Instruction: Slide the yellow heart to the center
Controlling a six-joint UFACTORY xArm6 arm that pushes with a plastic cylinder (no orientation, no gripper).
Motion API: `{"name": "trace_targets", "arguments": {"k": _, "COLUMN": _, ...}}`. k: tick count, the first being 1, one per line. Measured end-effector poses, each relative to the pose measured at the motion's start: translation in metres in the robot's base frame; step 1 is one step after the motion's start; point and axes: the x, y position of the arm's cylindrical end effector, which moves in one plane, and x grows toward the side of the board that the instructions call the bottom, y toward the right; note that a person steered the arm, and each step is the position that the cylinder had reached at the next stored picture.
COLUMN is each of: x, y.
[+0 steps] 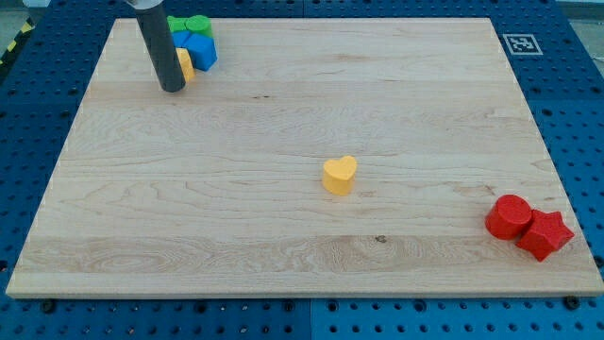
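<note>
The yellow heart (339, 176) lies on the wooden board (283, 236), a little right of and below its middle. My tip (172, 89) rests on the board at the view's top left, far up and left of the heart. It stands just left of a cluster of blocks: a green block (191, 25), a blue block (199, 49) and a yellow block (185, 64) partly hidden behind the rod.
A red cylinder (509, 216) and a red star (545, 234) sit together at the board's bottom right corner. A black-and-white marker tag (519, 43) lies off the board at the top right. A blue pegboard surface surrounds the board.
</note>
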Motion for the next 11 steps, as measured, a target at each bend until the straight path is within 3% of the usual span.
{"name": "trace_targets", "arguments": {"k": 1, "x": 0.027, "y": 0.008}}
{"name": "trace_targets", "arguments": {"k": 4, "x": 0.174, "y": 0.085}}
{"name": "trace_targets", "arguments": {"k": 5, "x": 0.185, "y": 0.14}}
{"name": "trace_targets", "arguments": {"k": 7, "x": 0.148, "y": 0.225}}
{"name": "trace_targets", "arguments": {"k": 9, "x": 0.195, "y": 0.253}}
{"name": "trace_targets", "arguments": {"k": 10, "x": 0.149, "y": 0.275}}
{"name": "trace_targets", "arguments": {"k": 11, "x": 0.078, "y": 0.262}}
